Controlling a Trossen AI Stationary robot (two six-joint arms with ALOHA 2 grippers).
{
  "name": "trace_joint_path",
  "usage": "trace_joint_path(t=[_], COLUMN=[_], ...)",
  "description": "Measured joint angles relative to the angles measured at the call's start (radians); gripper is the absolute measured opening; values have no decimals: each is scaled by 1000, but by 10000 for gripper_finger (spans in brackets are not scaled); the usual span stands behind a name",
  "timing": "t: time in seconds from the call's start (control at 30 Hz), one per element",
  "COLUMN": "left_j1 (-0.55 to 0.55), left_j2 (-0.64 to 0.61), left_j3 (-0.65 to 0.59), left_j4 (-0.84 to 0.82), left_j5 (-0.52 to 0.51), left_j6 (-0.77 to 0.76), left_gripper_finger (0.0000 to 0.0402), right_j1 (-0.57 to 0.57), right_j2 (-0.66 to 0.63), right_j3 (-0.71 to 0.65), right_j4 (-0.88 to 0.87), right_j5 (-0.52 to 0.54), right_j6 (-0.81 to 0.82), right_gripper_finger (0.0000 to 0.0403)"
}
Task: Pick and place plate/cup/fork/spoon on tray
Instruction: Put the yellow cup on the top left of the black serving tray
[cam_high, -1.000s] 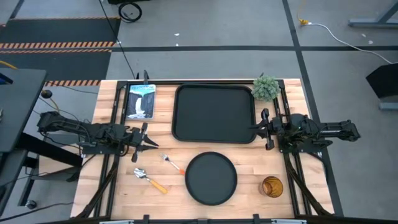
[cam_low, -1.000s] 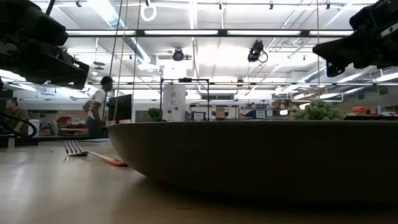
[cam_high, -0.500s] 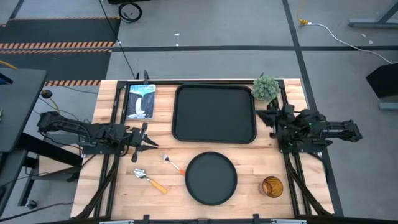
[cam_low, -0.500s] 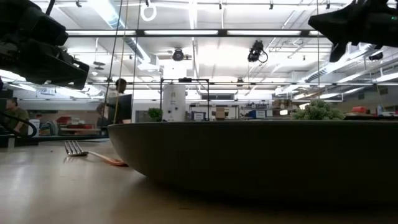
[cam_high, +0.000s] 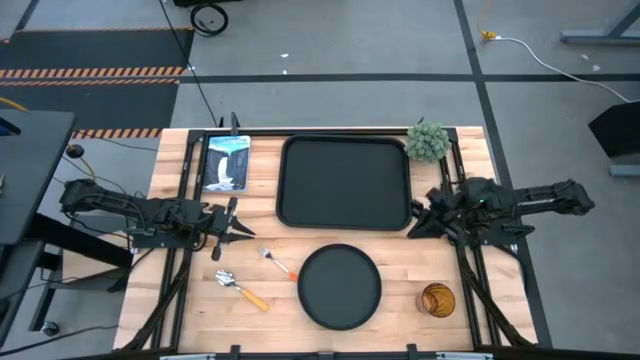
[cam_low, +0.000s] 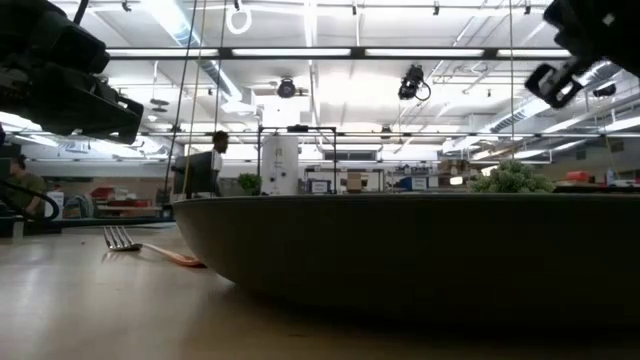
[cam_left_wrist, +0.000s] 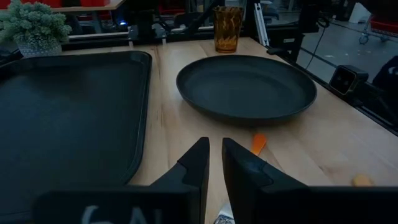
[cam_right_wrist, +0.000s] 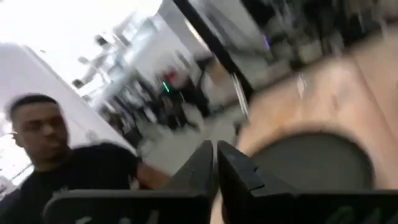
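Observation:
The black tray (cam_high: 345, 183) lies at the table's far middle. The round black plate (cam_high: 340, 287) lies flat near the front edge, and also shows in the left wrist view (cam_left_wrist: 245, 84). The amber cup (cam_high: 437, 300) stands upright to the plate's right. The fork (cam_high: 278, 263) and the spoon (cam_high: 240, 290) lie flat to the plate's left. My left gripper (cam_high: 243, 233) hovers shut and empty beside the fork. My right gripper (cam_high: 413, 227) is shut and empty above the table by the tray's near right corner.
A fuzzy green plant (cam_high: 427, 141) stands at the tray's far right corner. A blue-white picture panel (cam_high: 225, 163) lies to the tray's left. A person (cam_right_wrist: 37, 124) shows in the blurred right wrist view, beyond the table.
My right gripper has swung toward the far edge, then back toward the near edge, turning as it went. It now slants toward the plate, off the tray's near right corner. Nothing on the table has moved.

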Motion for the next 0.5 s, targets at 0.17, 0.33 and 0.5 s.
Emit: trace_joint_path(t=[0.17, 0.33, 0.5], left_j1=[0, 0, 0], left_j2=[0, 0, 0], left_j3=[0, 0, 0], left_j4=[0, 0, 0], left_j5=[0, 0, 0], left_j6=[0, 0, 0], left_gripper_finger=[52, 52, 52], right_j1=[71, 165, 291], right_j2=[142, 296, 430], right_j3=[173, 368, 476], right_j4=[-402, -740, -893], right_j5=[130, 243, 285], right_j6=[-43, -67, -19], right_gripper_finger=[5, 6, 5])
